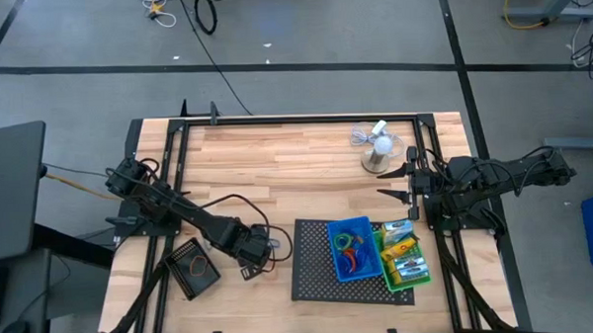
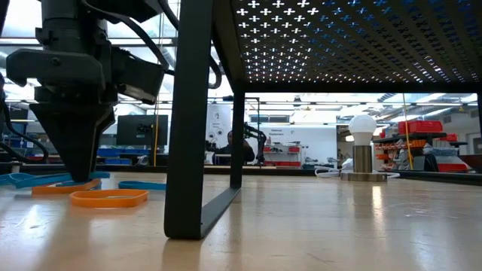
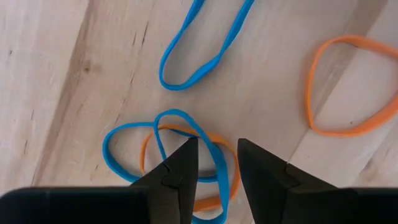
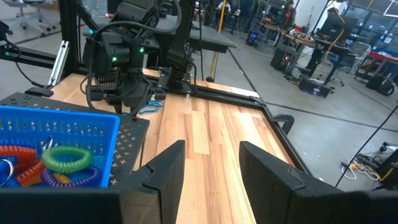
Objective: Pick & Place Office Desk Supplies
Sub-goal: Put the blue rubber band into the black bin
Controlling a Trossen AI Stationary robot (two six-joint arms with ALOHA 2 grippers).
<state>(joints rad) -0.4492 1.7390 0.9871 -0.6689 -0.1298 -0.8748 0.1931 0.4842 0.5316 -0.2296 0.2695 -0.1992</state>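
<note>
left gripper [image 3: 216, 163] down on tangled blue and orange rubber bands [image 3: 166, 146] beside mesh tray [image 1: 315, 280], jaws narrow around strands, right gripper [image 4: 210, 163] idle, jaws apart, near lamp [image 1: 379, 152]

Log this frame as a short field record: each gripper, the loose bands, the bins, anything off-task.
left gripper: down at the table left of the mesh tray, fingers part open astride tangled blue and orange bands
right gripper: open, empty, waiting at the table's right edge
other loose bands: blue loop, orange loop
blue bin: on the tray, holds coloured coils
green bin: beside it, holds boxes
black bin: left of the left gripper
off-task: mini lamp
</note>
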